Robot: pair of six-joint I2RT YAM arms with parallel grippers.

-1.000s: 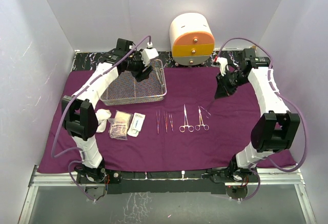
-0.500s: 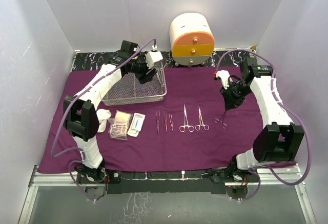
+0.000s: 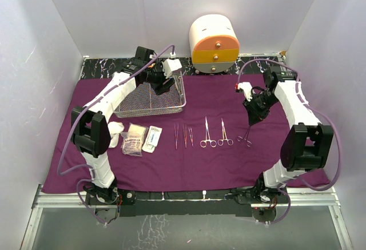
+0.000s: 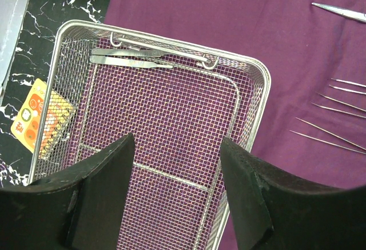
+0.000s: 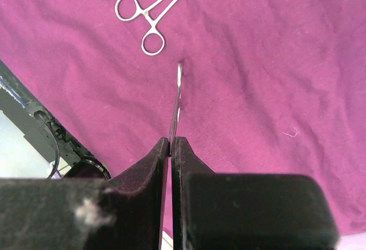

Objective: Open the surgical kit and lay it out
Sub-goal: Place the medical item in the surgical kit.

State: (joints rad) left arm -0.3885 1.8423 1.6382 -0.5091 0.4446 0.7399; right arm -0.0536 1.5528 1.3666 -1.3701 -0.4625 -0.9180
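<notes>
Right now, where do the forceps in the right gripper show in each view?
Top: forceps hang right of center, under the right gripper.
Left wrist: not in it.
Right wrist: center, seen edge-on, pointing up.
Shared landmark: the purple cloth, in all three.

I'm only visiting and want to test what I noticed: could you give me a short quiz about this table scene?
1. True or false: the right gripper is open and empty.
2. What lies in the wire-mesh tray? A) gauze wads B) scalpel handles C) packets
3. Which arm's gripper hangs open over the tray?
Key: 1. False: it is shut on thin forceps. 2. B. 3. The left gripper.
</notes>
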